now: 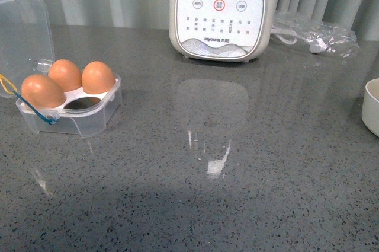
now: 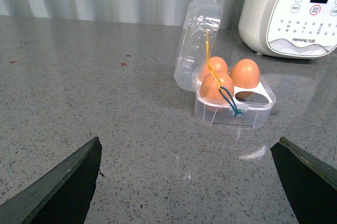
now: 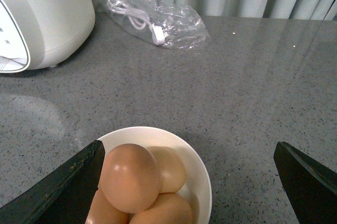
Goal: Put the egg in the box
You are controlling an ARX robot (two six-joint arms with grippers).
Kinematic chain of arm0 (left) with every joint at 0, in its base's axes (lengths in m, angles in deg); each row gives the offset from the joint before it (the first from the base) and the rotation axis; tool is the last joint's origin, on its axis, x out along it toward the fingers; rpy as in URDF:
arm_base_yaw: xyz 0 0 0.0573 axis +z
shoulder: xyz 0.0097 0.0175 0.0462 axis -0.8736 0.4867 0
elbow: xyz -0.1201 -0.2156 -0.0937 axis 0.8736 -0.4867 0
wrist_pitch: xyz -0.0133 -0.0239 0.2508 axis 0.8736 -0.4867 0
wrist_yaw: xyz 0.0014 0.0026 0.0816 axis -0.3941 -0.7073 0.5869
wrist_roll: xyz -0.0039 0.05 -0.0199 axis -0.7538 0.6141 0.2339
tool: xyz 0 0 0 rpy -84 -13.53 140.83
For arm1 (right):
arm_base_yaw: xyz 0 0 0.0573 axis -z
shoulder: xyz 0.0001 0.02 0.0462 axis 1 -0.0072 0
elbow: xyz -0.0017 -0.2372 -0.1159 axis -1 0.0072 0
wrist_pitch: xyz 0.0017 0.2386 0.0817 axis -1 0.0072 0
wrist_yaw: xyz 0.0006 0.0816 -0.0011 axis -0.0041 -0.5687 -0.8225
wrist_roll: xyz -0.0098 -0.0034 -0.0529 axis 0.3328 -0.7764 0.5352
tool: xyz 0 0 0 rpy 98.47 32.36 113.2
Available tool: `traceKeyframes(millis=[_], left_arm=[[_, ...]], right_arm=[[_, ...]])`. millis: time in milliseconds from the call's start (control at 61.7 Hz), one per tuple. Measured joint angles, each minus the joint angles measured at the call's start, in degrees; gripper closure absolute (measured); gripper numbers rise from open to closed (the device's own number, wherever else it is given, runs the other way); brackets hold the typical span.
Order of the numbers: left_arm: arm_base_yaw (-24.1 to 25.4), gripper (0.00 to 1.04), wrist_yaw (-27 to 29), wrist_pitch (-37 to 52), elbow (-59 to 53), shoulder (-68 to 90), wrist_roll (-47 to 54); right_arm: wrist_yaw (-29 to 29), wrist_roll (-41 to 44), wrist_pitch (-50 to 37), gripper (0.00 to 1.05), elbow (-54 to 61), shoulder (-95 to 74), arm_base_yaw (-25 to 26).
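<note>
The box stands at the table's left with its clear lid swung open. Three orange-brown eggs sit in it, one of them at its back right; the front right cell is empty. In the left wrist view the box lies ahead of my open left gripper, well apart from it. My right gripper hangs open over a white cup piled with eggs; the top egg lies beside one fingertip. Neither gripper shows in the front view.
A big white appliance with buttons stands at the back centre. A clear plastic bag holding a white cable lies at the back right. The white cup is cut off by the right edge.
</note>
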Motion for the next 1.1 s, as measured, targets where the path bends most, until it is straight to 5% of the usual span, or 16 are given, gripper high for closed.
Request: traceKeyframes(millis=[1103], left_arm=[[0.0, 0.07, 0.0, 0.0, 0.0, 0.0, 0.0]], right_arm=[[-8.7, 2.5, 7.3, 0.09, -5.4, -10.8, 0.8]])
